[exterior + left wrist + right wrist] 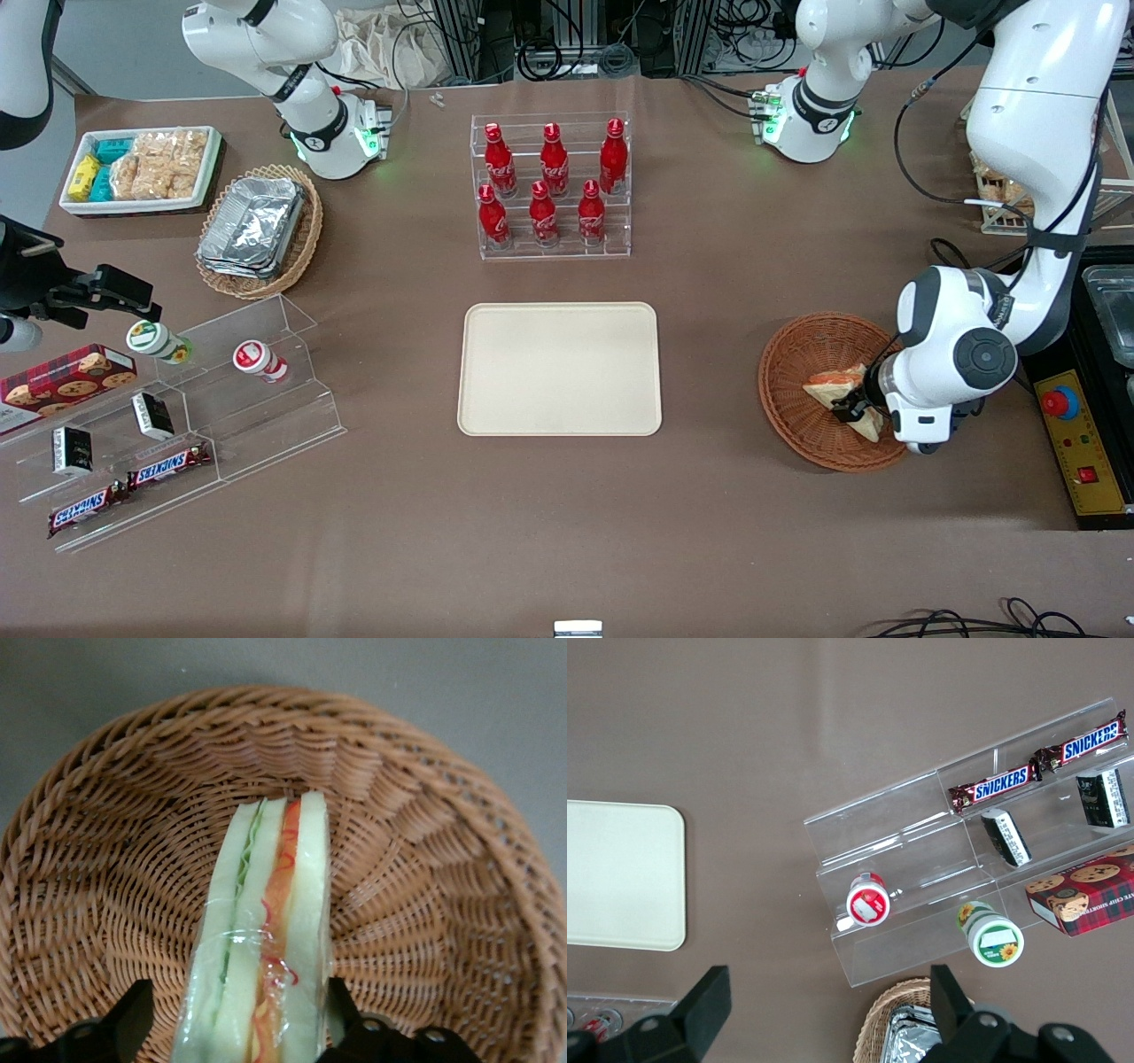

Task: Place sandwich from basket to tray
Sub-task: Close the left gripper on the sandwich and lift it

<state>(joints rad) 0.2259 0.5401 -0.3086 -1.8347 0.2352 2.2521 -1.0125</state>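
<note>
While the sandwich (266, 939) lies in the basket (797, 354), wrapped in clear film, the jaws (239, 1014) straddle it: one finger touches the bread's outer face, the other stands just clear, so they are open and hold nothing yet. The tray (559, 369) sits bare on the counter (567, 532), well apart from the basket, toward the parked arm's end. To do this step well, I would close gently across the bread faces, since soft bread will likely squash, then lift straight up clear of the basket rim before travelling to the tray.
</note>
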